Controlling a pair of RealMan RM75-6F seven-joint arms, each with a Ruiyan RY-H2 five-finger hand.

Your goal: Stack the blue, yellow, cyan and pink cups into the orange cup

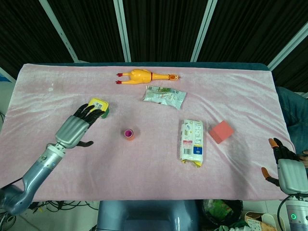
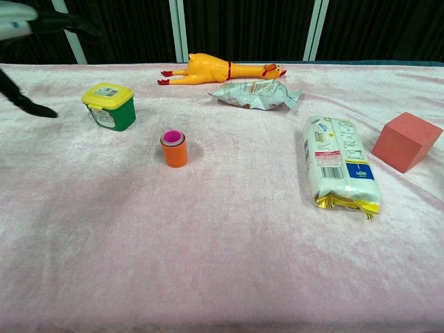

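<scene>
The orange cup (image 1: 128, 135) (image 2: 174, 152) stands upright left of the table's middle. The pink cup (image 2: 173, 137) sits nested in its mouth, with thin rims of other cups around it. My left hand (image 1: 77, 128) hangs open well to the left of the stack, fingers spread, holding nothing; in the chest view its fingers, thumb and part of its grey shell show at the left edge. My right hand (image 1: 285, 168) is held above the table's near right corner with its fingers apart and nothing in it.
A green tub with a yellow lid (image 1: 98, 106) (image 2: 109, 106) stands just beyond my left hand. A rubber chicken (image 1: 143, 76) and a foil packet (image 1: 164, 96) lie at the back. A white snack bag (image 1: 192, 141) and a red block (image 1: 220, 131) lie to the right.
</scene>
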